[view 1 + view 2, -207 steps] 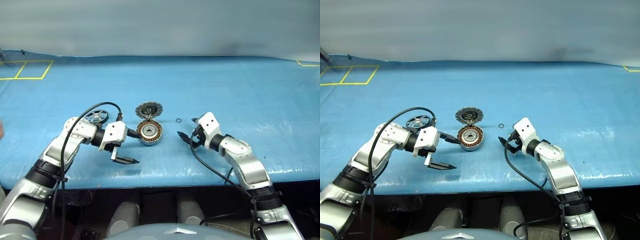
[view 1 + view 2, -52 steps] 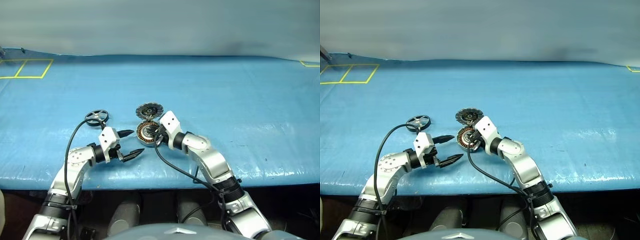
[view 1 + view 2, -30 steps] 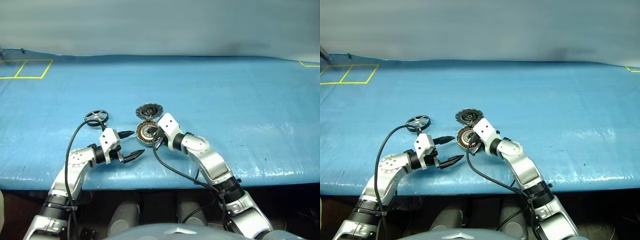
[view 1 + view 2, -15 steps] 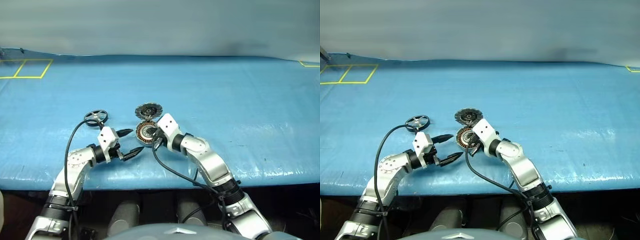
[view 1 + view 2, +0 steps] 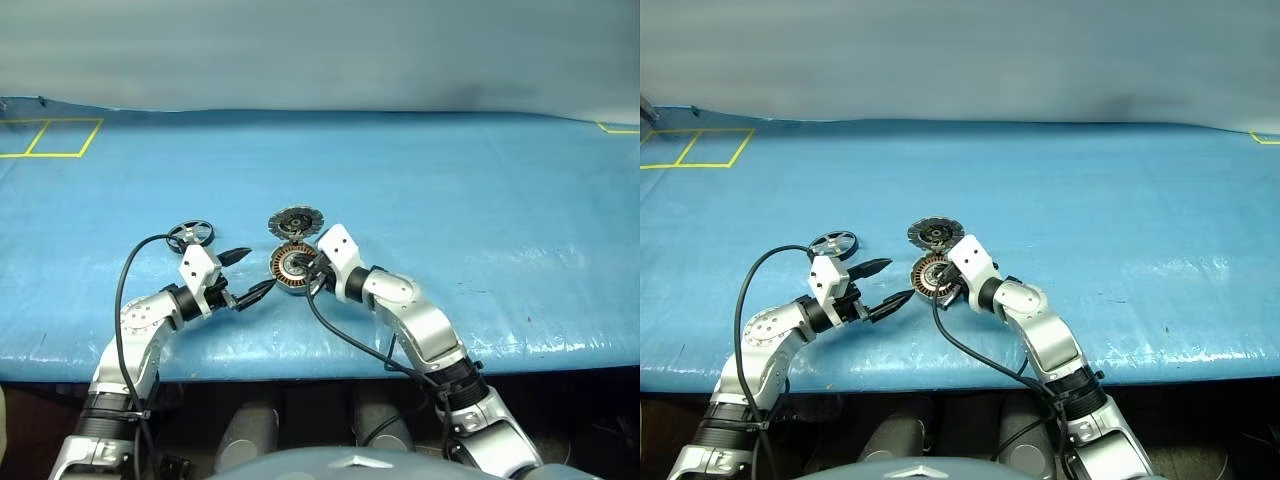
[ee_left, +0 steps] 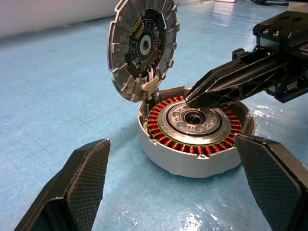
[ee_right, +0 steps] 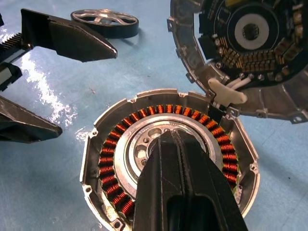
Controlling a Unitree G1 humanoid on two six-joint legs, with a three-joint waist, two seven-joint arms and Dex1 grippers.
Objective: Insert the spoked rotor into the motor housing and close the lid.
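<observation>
The motor housing (image 5: 291, 266) lies on the blue table, showing its copper windings (image 7: 111, 161) and silver hub. Its lid (image 5: 293, 220) stands open, hinged up at the far side, with its segmented face (image 6: 143, 44) towards me. The spoked rotor (image 5: 190, 235) lies flat on the table to the housing's left, apart from both grippers. My right gripper (image 7: 174, 139) is shut, and its tip rests over the housing's hub. My left gripper (image 5: 257, 269) is open with nothing in it, just left of the housing and pointing at it, with both fingers short of it.
The blue table cover (image 5: 480, 180) runs wide to the right and to the back. Yellow tape squares (image 5: 40, 138) mark the far left corner. The table's front edge (image 5: 300, 358) lies close below both arms. Black cables (image 5: 340, 335) loop from each wrist.
My left gripper has shifted a little left and away from me and has turned slightly towards the far side. The right gripper has stayed on the housing.
</observation>
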